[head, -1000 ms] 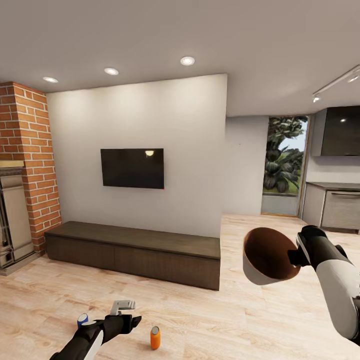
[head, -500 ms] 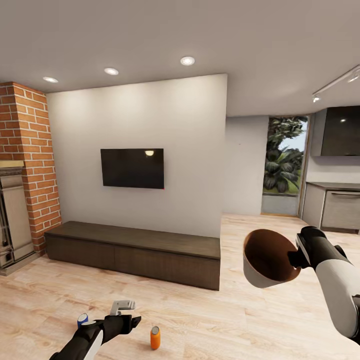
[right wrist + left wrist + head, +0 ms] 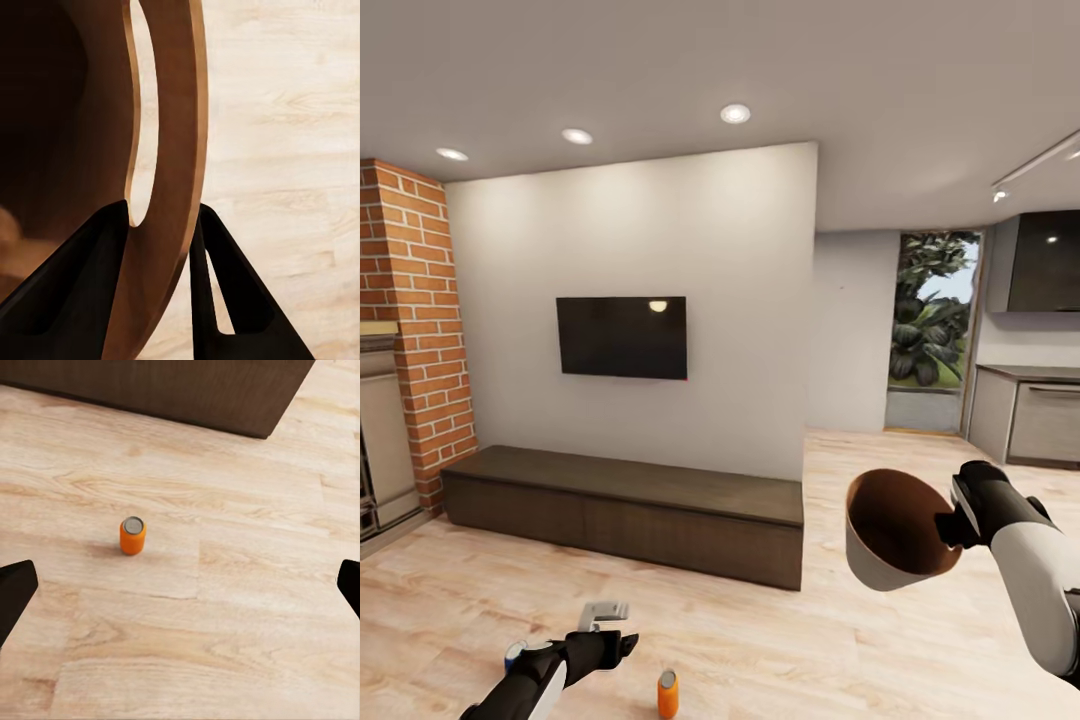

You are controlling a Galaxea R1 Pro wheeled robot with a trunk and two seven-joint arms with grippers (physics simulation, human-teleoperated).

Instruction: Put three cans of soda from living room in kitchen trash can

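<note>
Jaws of the right gripper [image 3: 161, 225] are clenched on the rim of the tash can [image 3: 895, 530], held off the floor, mouth sideways. Left gripper [image 3: 180, 585] hangs released above an orange can [image 3: 132, 535] standing on the wooden floor [image 3: 247, 607]. No soda looks binned yet; a blue can [image 3: 513, 655] peeks from behind the left arm, and I can't spot the third.

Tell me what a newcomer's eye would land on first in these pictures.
The trash can stands out first: the right end effector holds it in the air by its rim, tipped so its coppery inside faces the camera. Next comes the orange soda can standing upright on the wooden floor, just right of the open left end effector. Behind them, a dark TV hangs above a long low bench beside a brick column.
</note>
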